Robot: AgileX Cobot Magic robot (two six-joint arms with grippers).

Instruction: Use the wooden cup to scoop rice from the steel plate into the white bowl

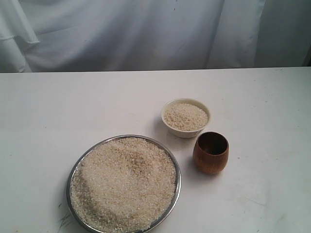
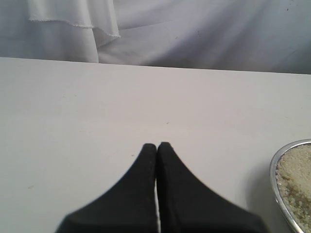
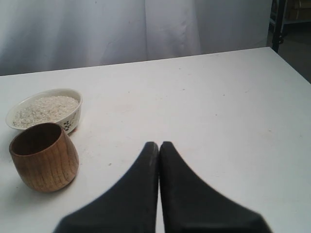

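The steel plate (image 1: 74, 171) sits at the front of the table, heaped with rice (image 1: 124, 182). The white bowl (image 1: 186, 131) stands behind it to the right and holds rice too. Beside the bowl, nearer the front, the wooden cup (image 1: 211, 153) stands upright and looks empty. Neither arm shows in the exterior view. My left gripper (image 2: 157, 145) is shut with nothing in it, over bare table, with the plate's rim (image 2: 273, 172) off to one side. My right gripper (image 3: 159, 144) is also shut and empty, apart from the wooden cup (image 3: 43, 158) and the white bowl (image 3: 73, 119).
The white table (image 1: 58, 111) runs back to a pale cloth backdrop (image 1: 146, 34). In the right wrist view the table's edge (image 3: 291, 65) drops off to a dark floor.
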